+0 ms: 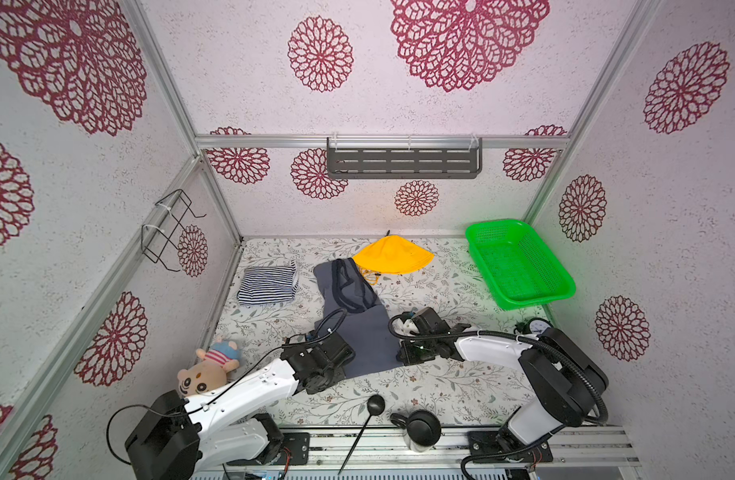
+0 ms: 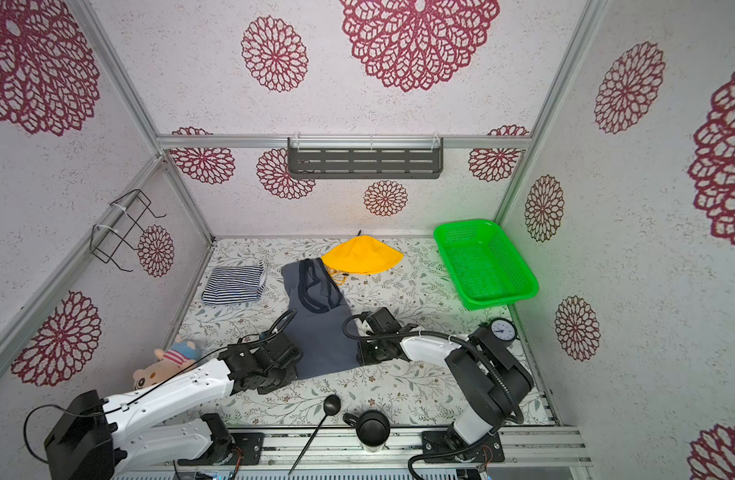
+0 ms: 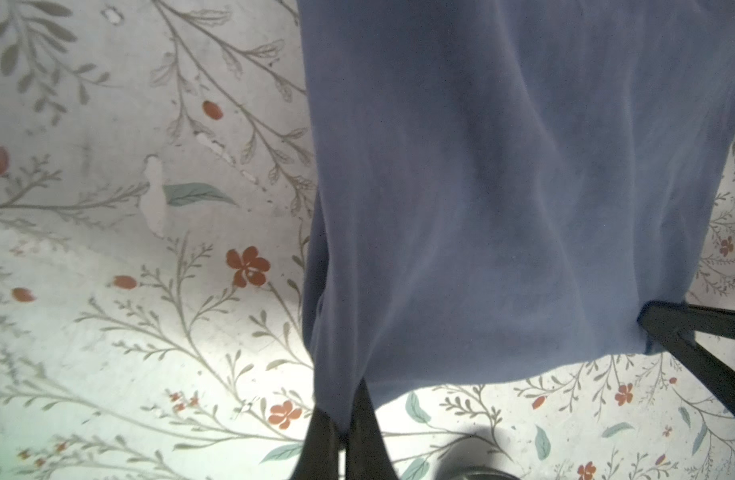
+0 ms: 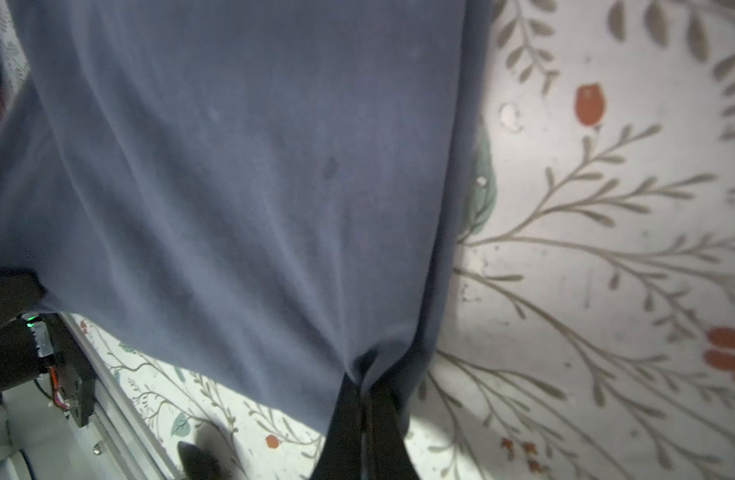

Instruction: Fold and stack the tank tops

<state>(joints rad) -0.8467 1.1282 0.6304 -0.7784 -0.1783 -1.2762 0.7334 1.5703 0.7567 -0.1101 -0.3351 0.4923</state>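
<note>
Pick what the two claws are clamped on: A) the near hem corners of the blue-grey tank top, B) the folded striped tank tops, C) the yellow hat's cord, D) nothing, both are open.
A: the wrist views show the left claw and the right claw each shut on a hem corner of the blue-grey tank top, while the striped tank tops lie apart, untouched.

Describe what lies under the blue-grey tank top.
Floral table cover shows around the blue-grey tank top and below its hem, pinched by the left gripper and right gripper. Anything beneath the flat cloth is hidden.
</note>
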